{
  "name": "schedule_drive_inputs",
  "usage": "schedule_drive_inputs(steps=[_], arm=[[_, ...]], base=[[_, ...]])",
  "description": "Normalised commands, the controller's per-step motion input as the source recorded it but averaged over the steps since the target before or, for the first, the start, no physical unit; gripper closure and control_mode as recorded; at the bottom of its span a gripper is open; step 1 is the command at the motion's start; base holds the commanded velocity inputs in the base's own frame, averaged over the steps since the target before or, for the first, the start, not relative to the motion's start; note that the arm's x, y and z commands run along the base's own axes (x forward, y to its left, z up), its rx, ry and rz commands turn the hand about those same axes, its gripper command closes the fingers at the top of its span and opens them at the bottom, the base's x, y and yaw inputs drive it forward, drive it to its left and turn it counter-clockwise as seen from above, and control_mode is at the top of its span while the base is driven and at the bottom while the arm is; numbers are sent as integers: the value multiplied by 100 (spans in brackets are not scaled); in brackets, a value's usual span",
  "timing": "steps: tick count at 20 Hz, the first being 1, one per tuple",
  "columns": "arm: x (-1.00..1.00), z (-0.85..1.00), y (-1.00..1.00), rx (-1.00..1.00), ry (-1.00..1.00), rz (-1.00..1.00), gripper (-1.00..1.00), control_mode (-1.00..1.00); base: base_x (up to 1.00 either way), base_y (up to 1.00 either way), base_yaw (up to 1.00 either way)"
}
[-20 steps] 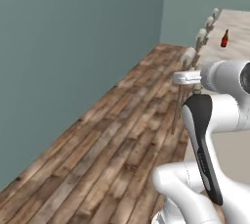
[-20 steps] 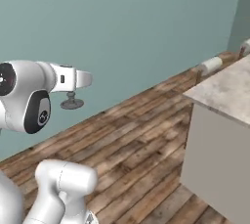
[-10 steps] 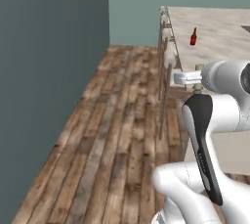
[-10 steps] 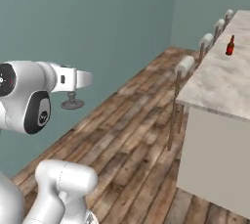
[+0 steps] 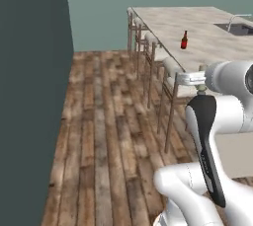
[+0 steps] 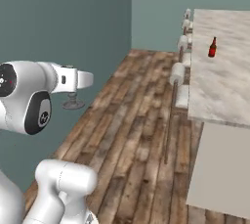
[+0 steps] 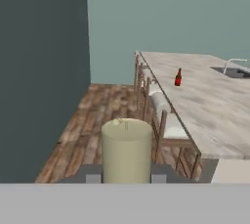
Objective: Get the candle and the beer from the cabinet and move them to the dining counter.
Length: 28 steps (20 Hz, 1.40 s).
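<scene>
My gripper (image 7: 126, 174) is shut on the beige candle (image 7: 127, 150), which rises thick and close between the two fingers. From the right base the gripper (image 6: 78, 80) points sideways, and the candle's dark round holder base (image 6: 72, 103) hangs just under it, over the wood floor. The gripper (image 5: 190, 78) is short of the near stools. The beer (image 5: 184, 40) (image 6: 212, 47) (image 7: 178, 78) stands upright on the dining counter (image 5: 207, 27) (image 6: 224, 81) (image 7: 210, 100), well ahead of the gripper. The cabinet is out of view.
A row of stools (image 5: 170, 72) (image 6: 178, 74) (image 7: 163, 110) lines the counter's left side. The inset sink with its faucet (image 5: 241, 25) (image 7: 235, 69) lies at the counter's far right. A dark teal wall (image 5: 29, 96) stands at left, with wood floor between it and the stools.
The base has turned and driven, so the whole scene has shifted: the dining counter, stools and beer now lie ahead and closer. The candle stays in the gripper.
</scene>
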Motion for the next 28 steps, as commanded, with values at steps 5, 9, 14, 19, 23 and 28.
schedule_drive_inputs(steps=[5, 9, 14, 19, 23, 28], arm=[[0, 0, 0, 0, 0, 0, 100, 100], [0, 0, 0, 0, 0, 0, 100, 100], [0, 0, 0, 0, 0, 0, 100, 100], [0, 0, 0, 0, 0, 0, 100, 100], [0, 0, 0, 0, 0, 0, 100, 100], [0, 0, 0, 0, 0, 0, 100, 100]], base=[[100, 85, -34], [89, 4, -24], [71, 7, -38], [64, 55, -49], [52, 79, -52], [39, 80, -64]])
